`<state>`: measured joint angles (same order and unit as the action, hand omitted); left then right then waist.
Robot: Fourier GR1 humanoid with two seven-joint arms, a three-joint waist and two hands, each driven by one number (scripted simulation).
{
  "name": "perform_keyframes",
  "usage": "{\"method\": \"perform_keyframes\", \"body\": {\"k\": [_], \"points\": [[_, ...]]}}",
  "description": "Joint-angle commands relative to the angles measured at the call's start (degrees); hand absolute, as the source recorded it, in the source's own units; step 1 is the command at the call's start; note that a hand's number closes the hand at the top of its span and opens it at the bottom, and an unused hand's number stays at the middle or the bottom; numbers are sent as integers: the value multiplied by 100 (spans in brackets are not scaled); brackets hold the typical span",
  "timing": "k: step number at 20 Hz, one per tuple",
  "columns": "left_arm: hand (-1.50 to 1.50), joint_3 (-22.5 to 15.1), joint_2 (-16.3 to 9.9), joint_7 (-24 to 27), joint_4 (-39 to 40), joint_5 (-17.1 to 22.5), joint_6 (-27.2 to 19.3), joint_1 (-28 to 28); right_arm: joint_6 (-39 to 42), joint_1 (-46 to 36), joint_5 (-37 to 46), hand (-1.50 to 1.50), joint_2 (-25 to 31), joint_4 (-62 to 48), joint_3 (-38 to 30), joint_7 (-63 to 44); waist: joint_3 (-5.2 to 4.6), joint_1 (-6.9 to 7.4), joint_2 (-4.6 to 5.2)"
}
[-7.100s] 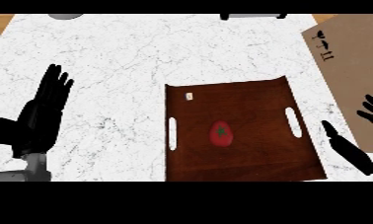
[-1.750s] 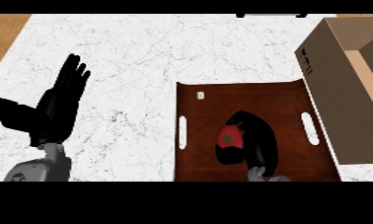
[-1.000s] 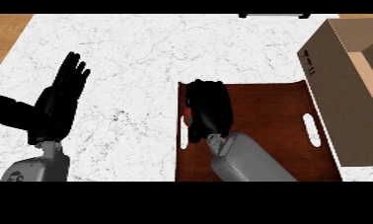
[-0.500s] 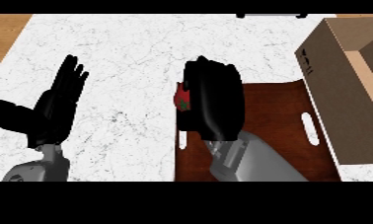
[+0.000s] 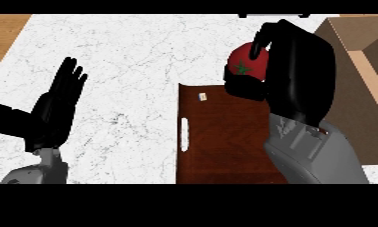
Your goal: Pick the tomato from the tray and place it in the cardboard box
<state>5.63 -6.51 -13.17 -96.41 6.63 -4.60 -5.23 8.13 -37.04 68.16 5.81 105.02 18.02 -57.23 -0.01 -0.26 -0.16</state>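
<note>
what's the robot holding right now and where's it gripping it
The right hand holds the tomato, fingers curled over its top and right side, thumb beneath. The left hand is open and holds nothing.

The tray [image 5: 221,141] is laid flat on the counter [image 5: 140,51], toward the near side and right of the counter's middle. Above the tray's far edge, the tomato [image 5: 244,63] is held in the right hand [image 5: 295,76], whose fingers are curled round it; the tomato sits at that hand's left side, clear of the tray's surface. To the right of the tray, the cardboard box [image 5: 353,51] is set at the view's right edge, and the right hand is found just left of it. Well to the left of the tray, the left hand [image 5: 55,106] is seen resting with fingers up and straight, over the counter's near left part.
</note>
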Motion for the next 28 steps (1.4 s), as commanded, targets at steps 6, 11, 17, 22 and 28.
{"method": "perform_keyframes", "body": {"k": [6, 11, 17, 22, 28], "points": [[0, -10, 54, -43, 287, -11, -21, -299, 498, -73, -941, 150, 986, -219, -1948, 692, 1, -2, 26], [0, -133, 156, 230, 39, -128, -16, 131, -30, 797, -316, 150, 1480, -465, -1860, 1213, 2, 14, 15], [0, 84, -95, -272, -113, 149, 140, -137, -517, 547, -316, 150, 1832, -1665, -2308, 1985, 1, 58, 18], [0, -121, 147, -97, -210, -62, -45, 60, -1141, 685, -453, 150, 2017, -2949, -2646, 2812, 3, 84, 28], [0, -41, 99, 154, 47, -3, 86, 18, 427, 930, -652, -150, 2520, -4109, -2656, 2886, 3, 136, 65]]}}
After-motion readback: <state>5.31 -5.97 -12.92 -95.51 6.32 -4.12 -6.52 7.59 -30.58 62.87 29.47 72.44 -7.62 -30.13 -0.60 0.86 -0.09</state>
